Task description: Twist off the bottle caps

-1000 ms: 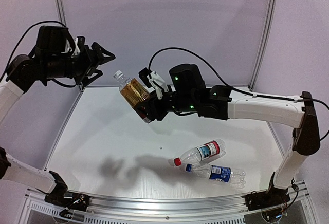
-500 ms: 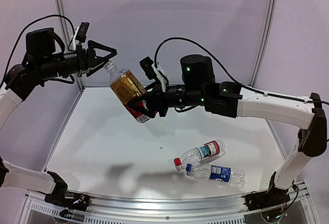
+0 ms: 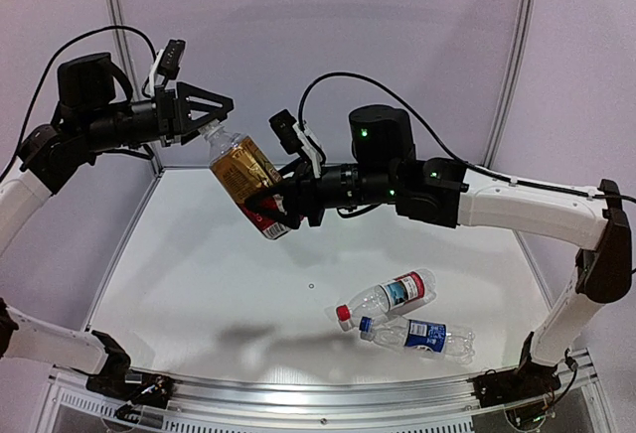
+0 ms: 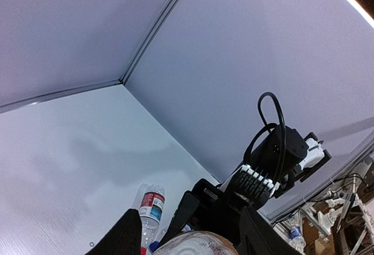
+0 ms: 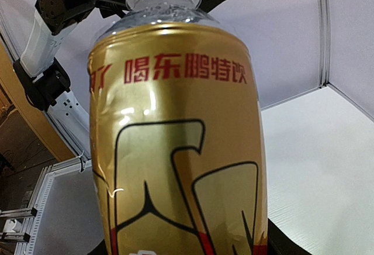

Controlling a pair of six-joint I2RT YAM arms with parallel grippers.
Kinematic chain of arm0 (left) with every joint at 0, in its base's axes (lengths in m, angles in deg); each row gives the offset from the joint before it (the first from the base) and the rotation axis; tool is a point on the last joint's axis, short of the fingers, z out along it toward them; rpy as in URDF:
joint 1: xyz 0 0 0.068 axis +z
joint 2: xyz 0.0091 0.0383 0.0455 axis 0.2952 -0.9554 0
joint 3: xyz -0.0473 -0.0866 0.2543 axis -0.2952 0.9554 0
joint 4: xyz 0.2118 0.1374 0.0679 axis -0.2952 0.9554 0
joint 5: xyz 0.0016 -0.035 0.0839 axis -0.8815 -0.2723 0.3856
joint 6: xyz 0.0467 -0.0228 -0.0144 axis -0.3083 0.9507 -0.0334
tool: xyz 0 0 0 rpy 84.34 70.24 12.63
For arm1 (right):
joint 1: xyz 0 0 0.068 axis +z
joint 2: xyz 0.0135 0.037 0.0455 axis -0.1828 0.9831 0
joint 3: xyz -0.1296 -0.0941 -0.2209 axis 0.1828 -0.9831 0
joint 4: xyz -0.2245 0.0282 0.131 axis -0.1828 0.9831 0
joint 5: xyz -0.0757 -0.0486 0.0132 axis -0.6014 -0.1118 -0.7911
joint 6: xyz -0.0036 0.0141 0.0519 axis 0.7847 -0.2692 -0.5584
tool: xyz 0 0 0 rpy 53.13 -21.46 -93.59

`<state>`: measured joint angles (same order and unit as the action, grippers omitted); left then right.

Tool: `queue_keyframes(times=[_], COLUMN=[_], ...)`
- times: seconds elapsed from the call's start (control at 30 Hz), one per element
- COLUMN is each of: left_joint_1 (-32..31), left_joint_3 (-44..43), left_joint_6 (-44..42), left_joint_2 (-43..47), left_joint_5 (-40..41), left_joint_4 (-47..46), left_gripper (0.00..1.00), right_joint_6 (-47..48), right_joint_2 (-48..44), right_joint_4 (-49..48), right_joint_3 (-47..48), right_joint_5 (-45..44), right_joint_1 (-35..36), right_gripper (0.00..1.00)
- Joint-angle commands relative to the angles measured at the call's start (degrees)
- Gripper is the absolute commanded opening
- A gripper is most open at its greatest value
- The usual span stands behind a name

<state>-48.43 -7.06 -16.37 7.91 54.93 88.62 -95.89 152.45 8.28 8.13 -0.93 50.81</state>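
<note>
Two arms share the amber bottle (image 3: pixel 243 170), aloft over the table's (image 3: pixel 199 284) far-left corner. The right end effector (image 3: pixel 273 210) is clenched on its base. The left end effector (image 3: pixel 207 120) straddles the white cap (image 3: pixel 206 132), grip uncertain. Clamp squarely, stay on-axis, then twist.

Tilted bottle (image 3: pixel 238 165) hangs between left hand (image 3: pixel 206 125) and right hand (image 3: pixel 266 210) above table (image 3: pixel 179 274); two bottles (image 3: pixel 402 291) lie front-right.
</note>
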Motion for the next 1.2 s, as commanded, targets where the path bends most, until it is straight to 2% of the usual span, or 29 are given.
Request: queue_keyframes(times=[0.0, 0.23, 0.27, 0.37, 0.47, 0.57, 0.7, 0.77, 0.87, 1.0, 1.17], left_joint_1=[-0.44, -0.64, -0.64, -0.91, -2.69, -3.48, -3.83, -3.97, -3.93, -3.31, -2.99], left_joint_3=[1.34, 1.40, 1.08, 0.03, -2.25, -4.35, -7.17, -8.93, -12.24, -16.94, -15.24], left_joint_6=[-0.16, 1.20, 1.77, 4.73, 9.20, 15.92, 23.46, 26.46, 29.08, 31.39, 30.98], left_joint_2=[0.16, 0.53, 0.30, -0.50, -0.94, -2.07, -3.18, -3.37, -4.17, -7.19, -7.60], left_joint_5=[0.00, 3.02, 3.82, 7.48, 18.89, 24.46, 27.77, 29.39, 31.10, 30.39, 29.23], left_joint_4=[-0.13, 1.57, 2.75, 6.76, 13.74, 19.16, 22.86, 24.50, 28.84, 35.68, 32.89], left_gripper=[0.50, 0.24, 0.22, 0.22, 0.23, 0.24, 0.25, 0.29, 0.36, 0.37, 0.38], right_joint_6=[-0.45, -0.74, -0.72, -0.37, 1.40, 4.55, 8.15, 9.16, 10.24, 11.38, 12.42], right_joint_2=[-1.01, -0.62, -0.47, 0.38, 1.66, 3.69, 7.07, 7.78, 8.35, 8.62, 7.57], right_joint_4=[-0.80, -0.79, -0.80, 0.20, 1.61, 4.23, 9.83, 10.81, 12.08, 14.15, 13.72], right_joint_3=[0.74, 0.71, 0.71, 2.02, 3.04, 4.75, 8.58, 8.64, 8.49, 8.01, 5.39], right_joint_5=[0.29, -0.63, -1.09, -5.29, -13.15, -20.31, -27.92, -30.05, -31.62, -33.55, -34.09], right_joint_1=[-0.25, -0.26, -0.26, -0.26, -0.23, -0.23, -0.23, -0.21, -0.24, -0.11, 0.20], right_gripper=[0.00, 0.00, 0.00, 0.00, 0.00, 0.00, 0.00, 0.00, 0.00, 0.00, 0.00])
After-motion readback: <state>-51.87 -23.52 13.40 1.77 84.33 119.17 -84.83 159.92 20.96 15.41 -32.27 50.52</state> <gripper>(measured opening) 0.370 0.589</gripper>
